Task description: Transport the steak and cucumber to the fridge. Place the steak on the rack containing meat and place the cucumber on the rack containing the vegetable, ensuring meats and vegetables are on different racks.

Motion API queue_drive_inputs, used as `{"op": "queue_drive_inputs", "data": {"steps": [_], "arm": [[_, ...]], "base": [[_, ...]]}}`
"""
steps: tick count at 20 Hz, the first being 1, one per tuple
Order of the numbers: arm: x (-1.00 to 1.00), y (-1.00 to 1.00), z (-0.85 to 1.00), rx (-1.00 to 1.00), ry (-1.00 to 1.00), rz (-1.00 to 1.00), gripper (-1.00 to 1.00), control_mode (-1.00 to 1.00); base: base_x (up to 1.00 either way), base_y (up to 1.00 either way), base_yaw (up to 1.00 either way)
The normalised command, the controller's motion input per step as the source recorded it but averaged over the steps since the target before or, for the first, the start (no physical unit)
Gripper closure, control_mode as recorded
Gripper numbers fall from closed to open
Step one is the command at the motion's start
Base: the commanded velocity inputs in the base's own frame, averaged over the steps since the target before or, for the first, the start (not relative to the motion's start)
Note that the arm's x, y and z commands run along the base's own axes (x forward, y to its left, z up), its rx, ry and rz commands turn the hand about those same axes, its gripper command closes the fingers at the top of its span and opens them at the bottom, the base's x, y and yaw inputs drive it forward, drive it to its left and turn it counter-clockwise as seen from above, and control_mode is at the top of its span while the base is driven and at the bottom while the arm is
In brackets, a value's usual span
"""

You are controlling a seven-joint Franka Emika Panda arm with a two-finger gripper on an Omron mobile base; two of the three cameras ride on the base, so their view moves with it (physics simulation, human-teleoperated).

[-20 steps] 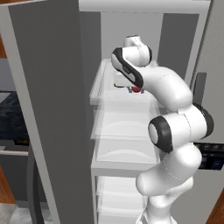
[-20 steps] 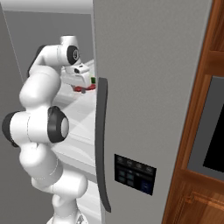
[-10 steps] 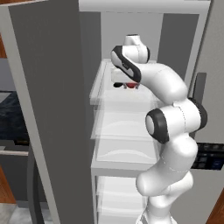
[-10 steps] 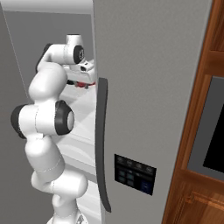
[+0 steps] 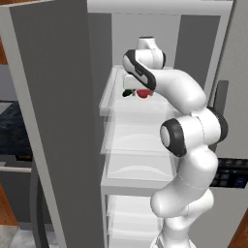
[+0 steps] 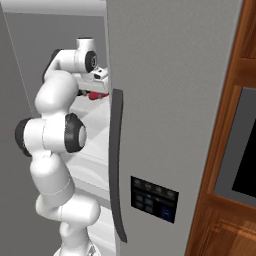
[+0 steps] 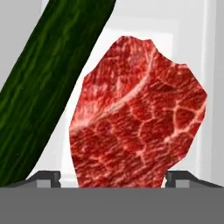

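We face the fridge, a tall grey unit with its door swung open and a white interior stacked with pale translucent shelves. From the right base view, the closed grey fridge door carries a long dark handle and a small dark control panel, with brown wooden cabinets beside it. Our white arm rises from below and reaches into the upper part of the fridge, bending over an upper shelf. On that shelf lies the steak, a small red lump just under our hand, with a dark green bit of the cucumber just beside it on its left. In the hand view, the steak is a marbled red slab close in front of us, standing between the two finger tips without touching either. The cucumber runs diagonally along the steak's left side, very close to it. The gripper is spread wide: one tip sits at the cucumber's lower end, the other just beside the steak's lower right edge, and nothing is gripped.
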Motion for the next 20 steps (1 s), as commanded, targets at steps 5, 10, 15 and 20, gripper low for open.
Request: {"op": "queue_drive_inputs", "data": {"steps": [5,10,15,20], "arm": [[-0.66,0.0,0.16,-0.04,-0.32,0.0,-1.0,-1.0],[-0.98,-0.03,0.04,-0.01,-0.4,0.01,-1.0,-1.0],[-1.0,0.0,-0.14,-0.01,-0.26,0.08,-1.0,-1.0],[-1.0,0.0,0.15,0.0,-0.09,0.07,-1.0,-1.0]], "base": [[0.0,0.0,0.0],[0.0,0.0,0.0],[0.0,0.0,0.0],[0.0,0.0,0.0]]}}
